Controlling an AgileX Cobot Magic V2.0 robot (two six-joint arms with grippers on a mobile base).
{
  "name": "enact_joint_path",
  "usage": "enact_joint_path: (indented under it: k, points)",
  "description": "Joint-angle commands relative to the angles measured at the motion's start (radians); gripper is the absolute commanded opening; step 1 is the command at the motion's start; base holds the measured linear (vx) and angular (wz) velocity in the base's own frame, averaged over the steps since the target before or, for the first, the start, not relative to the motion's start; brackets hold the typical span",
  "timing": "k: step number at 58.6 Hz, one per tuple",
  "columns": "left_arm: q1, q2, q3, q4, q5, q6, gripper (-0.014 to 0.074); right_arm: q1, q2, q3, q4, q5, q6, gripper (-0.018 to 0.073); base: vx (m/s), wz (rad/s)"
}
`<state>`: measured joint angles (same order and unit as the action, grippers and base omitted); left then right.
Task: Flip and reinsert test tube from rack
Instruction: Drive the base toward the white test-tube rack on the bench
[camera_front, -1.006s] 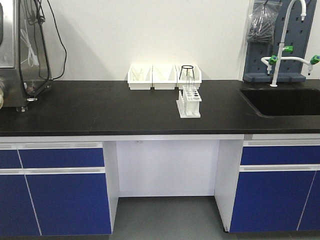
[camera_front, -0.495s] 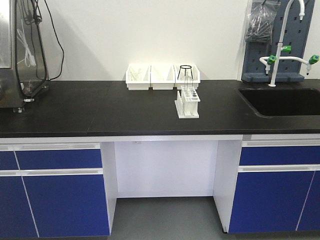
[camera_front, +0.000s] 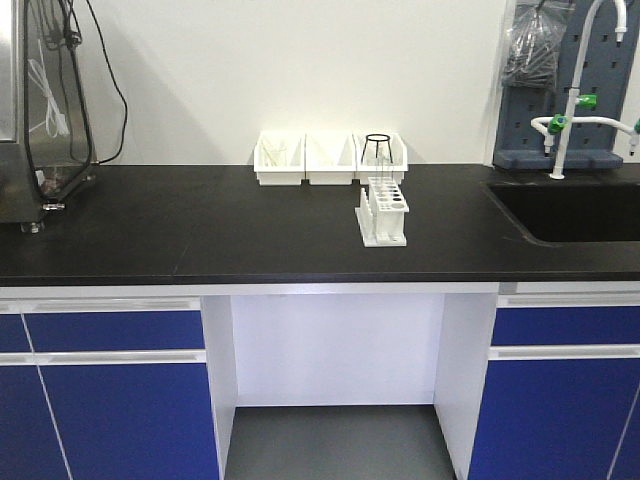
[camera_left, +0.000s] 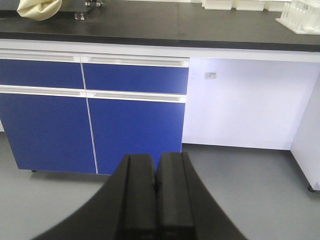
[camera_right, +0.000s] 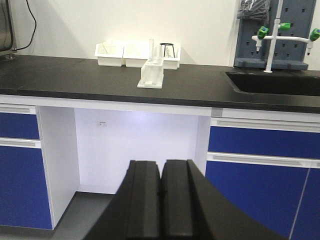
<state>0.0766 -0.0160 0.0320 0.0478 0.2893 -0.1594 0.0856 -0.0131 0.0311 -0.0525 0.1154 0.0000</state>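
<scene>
The rack (camera_front: 383, 212) stands on the black countertop (camera_front: 180, 225), just in front of the three white bins (camera_front: 329, 160). A clear test tube (camera_right: 151, 50) is upright in one of its holes, and the sink (camera_front: 575, 210) lies well apart to the right. Both grippers hang low before the blue cabinets (camera_left: 135, 125), well away from the rack; the left gripper (camera_left: 156, 182) and the right gripper (camera_right: 161, 192) each have their black fingers pressed together on nothing.

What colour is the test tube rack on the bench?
The rack is white, against the black countertop; the exterior front-facing view shows it best.
</scene>
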Motion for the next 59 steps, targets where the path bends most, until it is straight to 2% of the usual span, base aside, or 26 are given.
enact_joint_path:
  k: [1, 35, 59]
  points:
    - [-0.007, -0.011, 0.000, -0.004, -0.087, 0.000, -0.0006, -0.006, -0.008, 0.000, -0.012, -0.080, 0.000, -0.0008, 0.16, 0.08]
    - [-0.007, -0.011, 0.000, -0.004, -0.087, 0.000, -0.0006, -0.006, -0.008, 0.000, -0.012, -0.080, 0.000, -0.0008, 0.19, -0.02]
    - [-0.007, -0.011, 0.000, -0.004, -0.087, 0.000, -0.0006, -0.006, -0.008, 0.000, -0.012, -0.080, 0.000, -0.0008, 0.33, -0.05]
